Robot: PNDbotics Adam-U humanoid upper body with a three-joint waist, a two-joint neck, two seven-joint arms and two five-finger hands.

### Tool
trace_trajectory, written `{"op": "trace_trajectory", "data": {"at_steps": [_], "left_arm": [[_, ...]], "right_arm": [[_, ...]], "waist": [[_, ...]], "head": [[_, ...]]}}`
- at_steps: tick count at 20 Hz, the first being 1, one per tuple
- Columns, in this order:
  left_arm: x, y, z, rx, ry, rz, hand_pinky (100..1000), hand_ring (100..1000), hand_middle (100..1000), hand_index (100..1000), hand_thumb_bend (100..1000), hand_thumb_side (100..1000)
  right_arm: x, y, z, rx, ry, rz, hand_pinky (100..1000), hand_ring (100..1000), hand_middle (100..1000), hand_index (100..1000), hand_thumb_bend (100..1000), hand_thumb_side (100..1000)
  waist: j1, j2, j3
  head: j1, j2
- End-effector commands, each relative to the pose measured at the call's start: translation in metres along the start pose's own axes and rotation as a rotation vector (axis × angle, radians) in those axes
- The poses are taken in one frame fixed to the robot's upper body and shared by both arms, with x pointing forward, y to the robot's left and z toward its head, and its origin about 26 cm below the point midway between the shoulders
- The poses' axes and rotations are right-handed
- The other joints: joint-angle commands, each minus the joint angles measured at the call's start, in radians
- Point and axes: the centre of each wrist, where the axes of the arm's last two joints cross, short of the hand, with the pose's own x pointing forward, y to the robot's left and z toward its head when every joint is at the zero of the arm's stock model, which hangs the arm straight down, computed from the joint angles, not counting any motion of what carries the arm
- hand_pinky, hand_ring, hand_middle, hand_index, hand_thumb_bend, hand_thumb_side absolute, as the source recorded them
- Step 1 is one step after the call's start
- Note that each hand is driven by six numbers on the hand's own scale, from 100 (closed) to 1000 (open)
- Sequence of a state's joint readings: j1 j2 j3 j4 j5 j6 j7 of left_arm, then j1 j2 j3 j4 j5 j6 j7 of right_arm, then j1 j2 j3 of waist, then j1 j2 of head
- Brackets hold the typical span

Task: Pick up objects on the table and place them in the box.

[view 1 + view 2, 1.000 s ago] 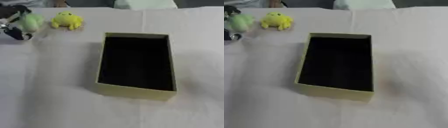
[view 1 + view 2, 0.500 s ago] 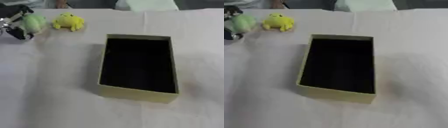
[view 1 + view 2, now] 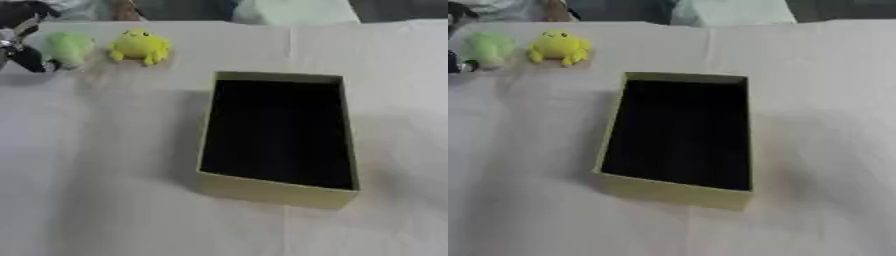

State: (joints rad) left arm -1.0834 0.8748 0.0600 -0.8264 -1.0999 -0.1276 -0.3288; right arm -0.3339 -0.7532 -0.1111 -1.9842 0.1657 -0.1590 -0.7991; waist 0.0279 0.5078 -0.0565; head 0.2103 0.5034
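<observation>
I see one open box on the bench, olive-yellow outside and black inside. It lies with its long sides running away from me and holds nothing that I can make out.

Two small soft toys sit well to the far left of the box, just beside each other. One is a yellow toy with a rounded body and little feet, resting on the bench by itself. The other is a pale green toy, immediately to the left of the yellow one and farther from the box.

I see one robot hand, the left hand, at the left edge of the view, far left of the box. It is black with a silver part, and it is right against the green toy, with dark fingers on the toy's left side. Those fingers are open, not curled around the toy. The right hand shows in neither view.

The bench is covered in a pale cloth with a faint crease running past the box.
</observation>
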Motion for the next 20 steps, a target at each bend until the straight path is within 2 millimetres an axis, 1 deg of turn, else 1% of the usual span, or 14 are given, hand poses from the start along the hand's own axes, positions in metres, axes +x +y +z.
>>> {"op": "trace_trajectory", "data": {"at_steps": [1,3,6,11,14,16,17,18,19,20], "left_arm": [[-0.020,0.022,0.008,0.038,0.051,-0.017,872,883,892,921,465,100],[-0.023,0.020,0.008,0.022,0.064,-0.014,875,887,882,907,469,100],[-0.028,0.023,0.010,-0.002,0.078,-0.005,882,903,906,917,472,100],[-0.031,0.029,0.013,0.011,0.072,0.002,883,907,919,930,452,100],[-0.032,0.030,0.014,0.026,0.080,-0.001,877,903,916,930,431,100],[-0.032,0.028,0.014,0.026,0.085,-0.002,851,878,873,917,413,100],[-0.032,0.028,0.013,0.026,0.085,-0.001,834,848,825,902,407,100],[-0.032,0.028,0.013,0.029,0.085,0.001,825,833,800,889,404,100],[-0.032,0.028,0.013,0.032,0.083,0.002,806,795,740,860,390,101],[-0.031,0.027,0.013,0.033,0.080,0.004,800,780,711,843,383,103]], "right_arm": [[0.005,-0.005,-0.012,0.000,-0.056,0.017,762,714,676,775,157,998],[0.006,-0.005,-0.013,-0.002,-0.061,0.014,762,713,676,775,158,997],[0.006,-0.004,-0.014,-0.001,-0.064,0.010,762,713,675,774,160,997],[0.006,-0.004,-0.014,-0.003,-0.063,0.010,761,710,674,774,161,997],[0.006,-0.004,-0.014,-0.004,-0.062,0.011,761,710,673,774,163,997],[0.006,-0.004,-0.013,-0.003,-0.060,0.012,761,710,673,773,164,998],[0.006,-0.004,-0.013,-0.002,-0.060,0.014,761,709,673,773,165,998],[0.006,-0.004,-0.013,-0.001,-0.059,0.016,761,709,673,773,166,998],[0.006,-0.004,-0.013,-0.001,-0.057,0.017,761,709,673,773,167,997],[0.005,-0.005,-0.012,0.000,-0.055,0.019,761,709,673,773,168,996]], "waist": [[-0.002,-0.012,-0.005],[-0.001,-0.005,-0.011],[0.003,0.003,-0.019],[0.011,0.011,-0.030],[0.012,0.017,-0.035],[0.012,0.019,-0.036],[0.012,0.020,-0.036],[0.012,0.021,-0.035],[0.011,0.021,-0.035],[0.011,0.021,-0.033]], "head": [[0.010,-0.026],[0.016,-0.037],[0.022,-0.049],[0.035,-0.066],[0.035,-0.073],[0.036,-0.073],[0.037,-0.072],[0.037,-0.071],[0.036,-0.070],[0.036,-0.068]]}}
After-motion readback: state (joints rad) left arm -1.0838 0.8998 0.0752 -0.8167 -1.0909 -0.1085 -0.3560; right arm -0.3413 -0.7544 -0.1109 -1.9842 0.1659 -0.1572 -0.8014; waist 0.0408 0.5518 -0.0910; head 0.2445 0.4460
